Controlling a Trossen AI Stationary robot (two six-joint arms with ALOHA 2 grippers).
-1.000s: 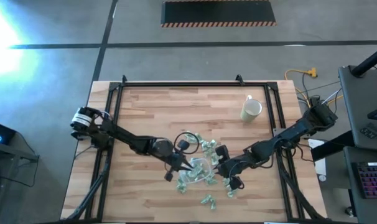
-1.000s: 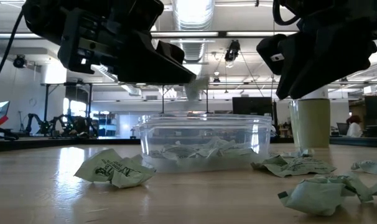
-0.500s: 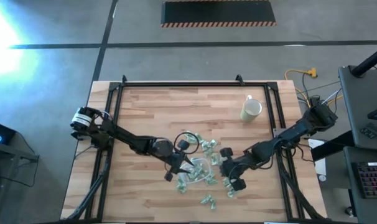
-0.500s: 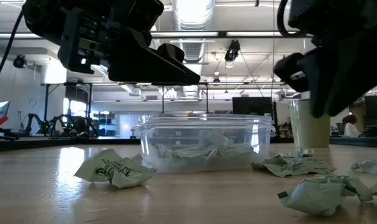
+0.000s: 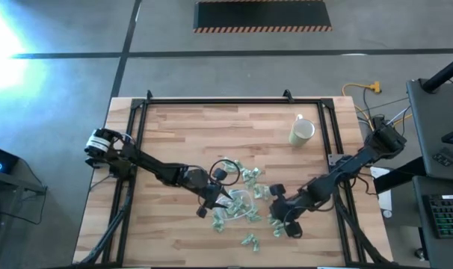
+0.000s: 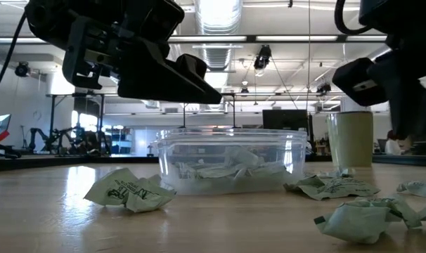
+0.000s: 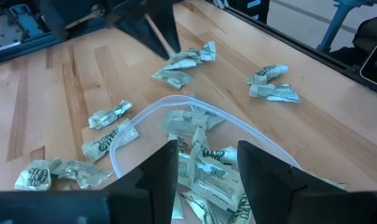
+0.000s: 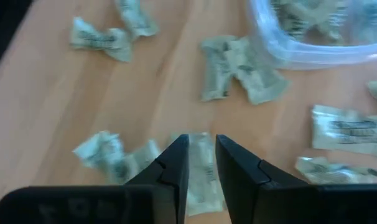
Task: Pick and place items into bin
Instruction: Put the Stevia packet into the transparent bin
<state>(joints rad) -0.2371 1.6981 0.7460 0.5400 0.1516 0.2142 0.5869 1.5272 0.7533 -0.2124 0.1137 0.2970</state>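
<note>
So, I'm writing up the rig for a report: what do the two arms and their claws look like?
Both arms are dark, slender and jointed. The left arm has a white-and-black cylindrical base, and a thin black cable loops near its claw. The right claw has two flat, black, tapering fingers.

Low view: the dark left gripper (image 6: 199, 88) is cut off at the upper edge. The dark right gripper (image 6: 392, 70) is cut off at the upper and 3 o'clock edges; its fingertips are in frame.

The cream-coloured mug (image 6: 350, 139) is to the right of the small shallow translucent clear plastic bin (image 6: 230, 158).

Right wrist view: the scene is motion-blurred. Print on the small pale-green crinkly wrapped items (image 8: 241, 71) cannot be read. A wrapped piece (image 8: 203, 169) lies between the fingers; contact cannot be confirmed.

High view: individual wrapped items are too small to count.
</note>
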